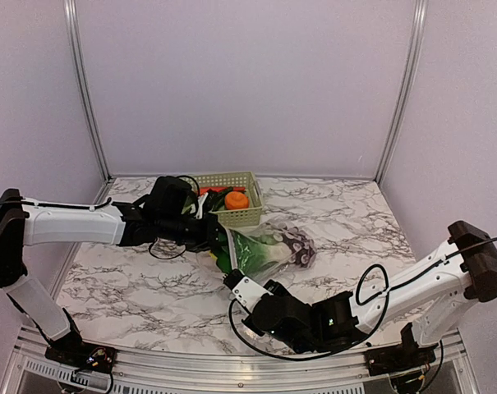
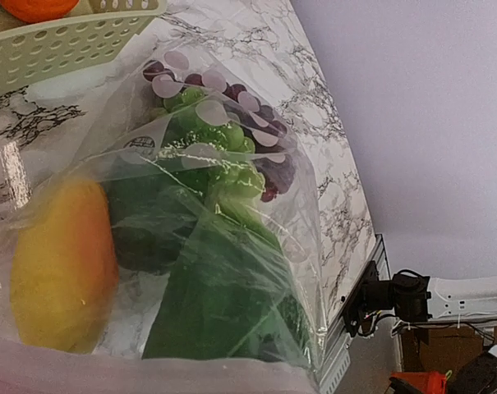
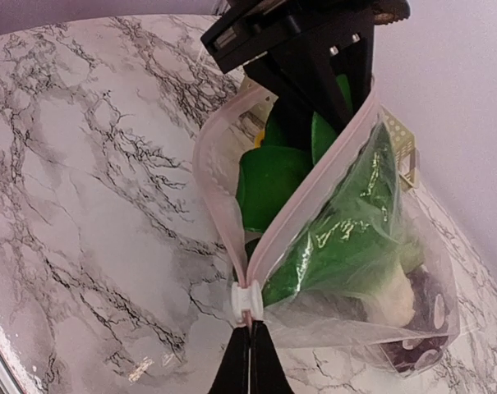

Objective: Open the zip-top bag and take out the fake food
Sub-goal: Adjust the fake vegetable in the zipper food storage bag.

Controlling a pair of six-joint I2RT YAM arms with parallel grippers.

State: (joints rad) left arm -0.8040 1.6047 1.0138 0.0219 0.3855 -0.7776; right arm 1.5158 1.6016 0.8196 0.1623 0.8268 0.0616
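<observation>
The zip-top bag (image 1: 269, 246) lies between my two grippers at mid-table, its mouth spread open. In the right wrist view the pink zip strips part above the white slider (image 3: 246, 301), and my right gripper (image 3: 250, 328) is shut on the bag's end just behind it. My left gripper (image 1: 218, 238) reaches in through the mouth and is shut on a green piece; its black body (image 3: 301, 49) looms there. Fake food is inside: green pieces (image 3: 269, 180), a yellow-orange fruit (image 2: 63, 263), purple grapes (image 2: 260, 135). My left fingers are hidden behind plastic in the left wrist view.
A pale green lattice basket (image 1: 241, 216) stands just behind the bag, holding an orange piece (image 1: 236, 199) and other food. It also shows top left in the left wrist view as the basket (image 2: 67, 41). Metal frame posts stand at the table's back corners.
</observation>
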